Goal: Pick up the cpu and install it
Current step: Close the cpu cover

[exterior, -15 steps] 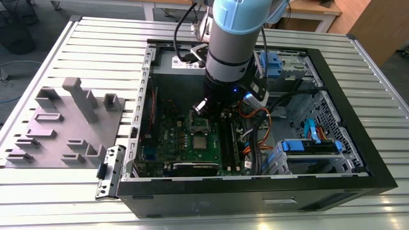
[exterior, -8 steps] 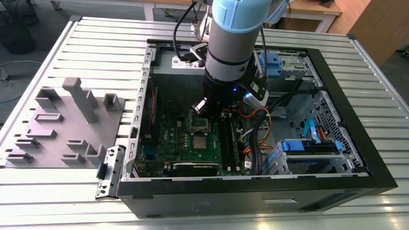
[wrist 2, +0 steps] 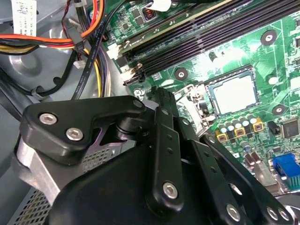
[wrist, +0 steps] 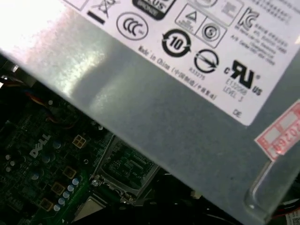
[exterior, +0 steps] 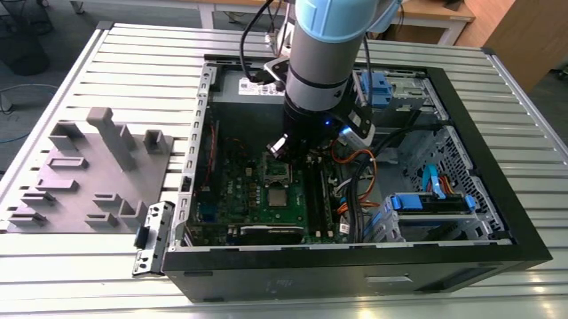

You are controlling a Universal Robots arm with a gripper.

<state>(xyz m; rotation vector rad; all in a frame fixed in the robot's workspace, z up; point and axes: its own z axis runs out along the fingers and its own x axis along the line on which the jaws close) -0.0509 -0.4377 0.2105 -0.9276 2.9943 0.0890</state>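
Arm reaches down into open case. Gripper hangs low over motherboard; it is clenched, holding nothing. Cpu lies flat in the socket, silvery top up, just near of the gripper and apart from it. Socket lid stands open between them. Grey fixture block sits outside the case, at the exterior view's left.

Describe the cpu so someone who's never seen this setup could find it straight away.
Inside the open black computer case on the slatted table lies a green motherboard. Near its middle, beside the long dark memory slots, is a metal-framed socket. The cpu is the flat silvery square lying in it, the one plain, pale, smooth face on the board.
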